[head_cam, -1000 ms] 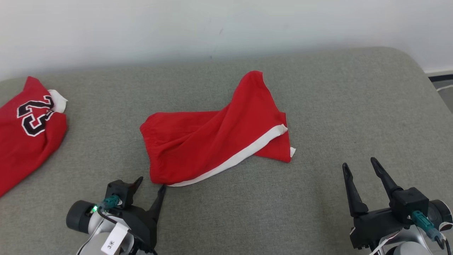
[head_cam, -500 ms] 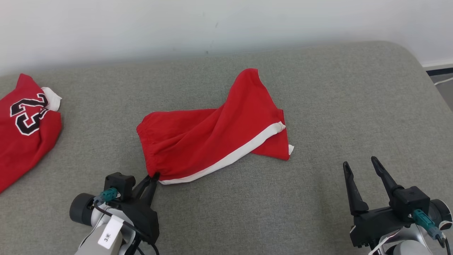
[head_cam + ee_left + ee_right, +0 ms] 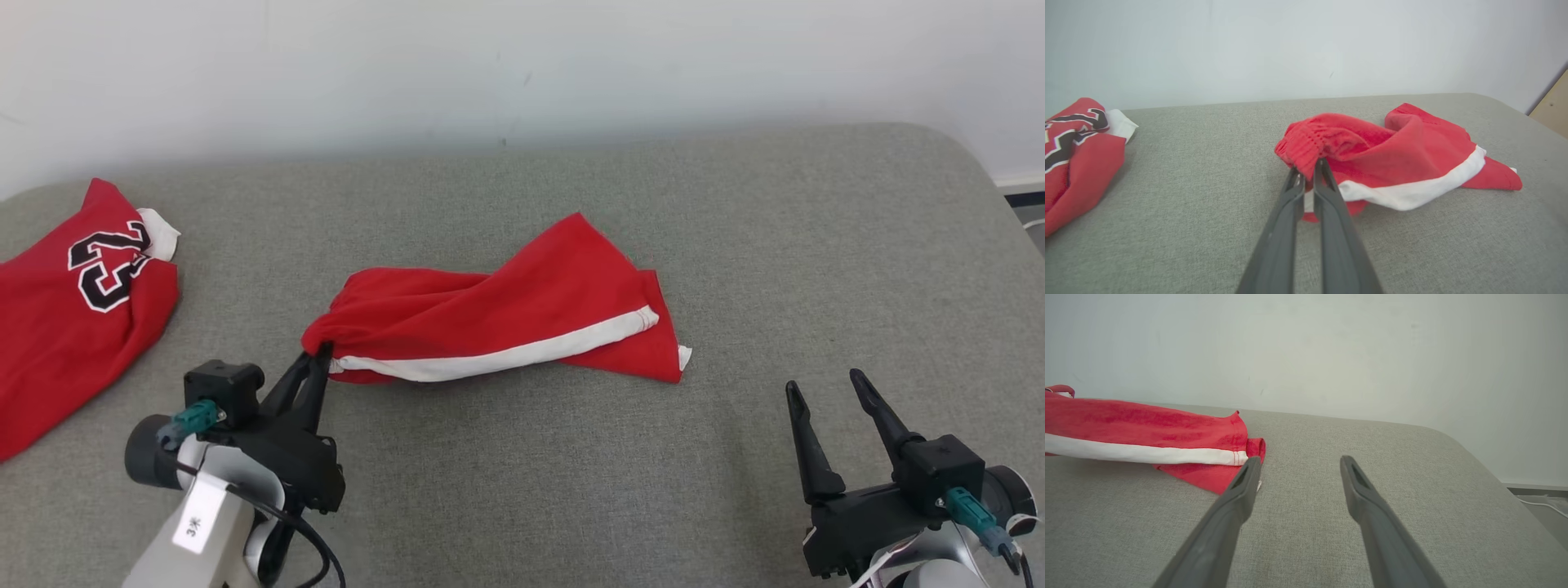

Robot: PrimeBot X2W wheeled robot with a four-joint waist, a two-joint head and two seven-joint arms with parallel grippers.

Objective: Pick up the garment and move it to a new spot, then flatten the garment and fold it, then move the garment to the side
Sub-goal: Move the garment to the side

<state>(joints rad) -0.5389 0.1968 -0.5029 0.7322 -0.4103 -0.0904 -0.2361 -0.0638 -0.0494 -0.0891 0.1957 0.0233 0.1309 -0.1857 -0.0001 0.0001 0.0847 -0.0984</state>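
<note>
Left gripper [image 3: 317, 358]: we have the two dark fingers pinched together on a waistband corner of the red shorts [image 3: 506, 314], and that corner seems raised a little off the cushion.
Right gripper [image 3: 823, 382]: fingers spread wide and holding nothing, near the shorts' hem but apart from it.
Where the shorts lie: mid-cushion, twisted, trailing from our left grip toward the right, with the far leg resting flat.
Handling: we judge them light, limp and not fragile. They should drape and drag rather than keep a shape, and the cloth may catch on the weave beneath.
Where to hold: the gathered elastic is the thickest, surest edge. For spreading, we would take the opposite waistband corner with the free gripper.
Shorts: soft red fabric with a ribbed, puckered waistband and a white stripe [image 3: 490, 353] along the side.
Grey cushion [image 3: 571, 482]: coarse woven upholstery, padded, with a rounded far corner.
Red jersey [image 3: 57, 327]: crumpled at the left, well apart, with a black-and-white number and white trim.
</note>
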